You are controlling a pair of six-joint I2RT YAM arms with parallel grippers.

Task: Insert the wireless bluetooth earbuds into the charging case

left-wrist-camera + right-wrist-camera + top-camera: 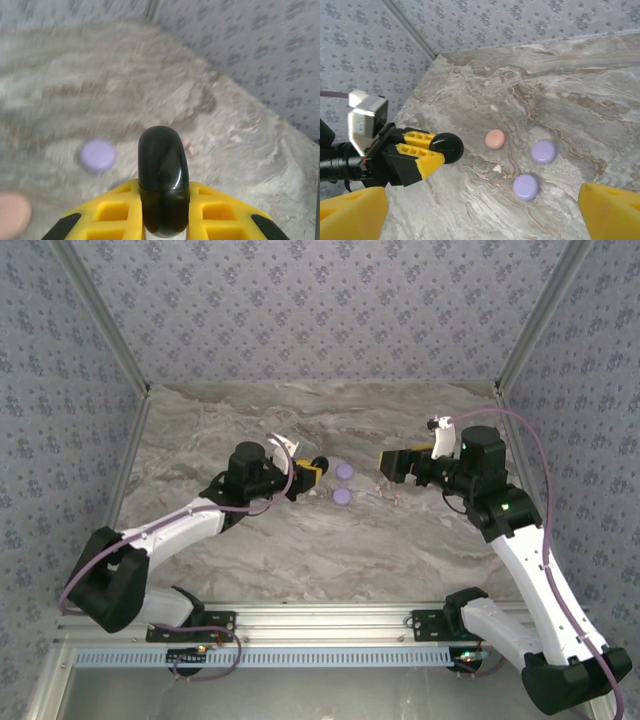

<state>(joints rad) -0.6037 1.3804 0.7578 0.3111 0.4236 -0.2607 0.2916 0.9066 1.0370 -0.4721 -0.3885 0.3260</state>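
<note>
Both arms are the same build. The left arm [190, 525] and right arm [530, 570] have white link shells and black joint housings. Black clamp feet [195, 625] are bolted on the base rail [320, 615]. A mauve cable [75, 575] runs up each arm from the rail. The left gripper [318, 468] and right gripper [385, 465] have yellow fingers [220, 212] with rectangular pockets on black bodies. A white camera box [441, 424] tops each wrist. A green LED [507, 506] is lit on the right arm's far end from the rail.
</note>
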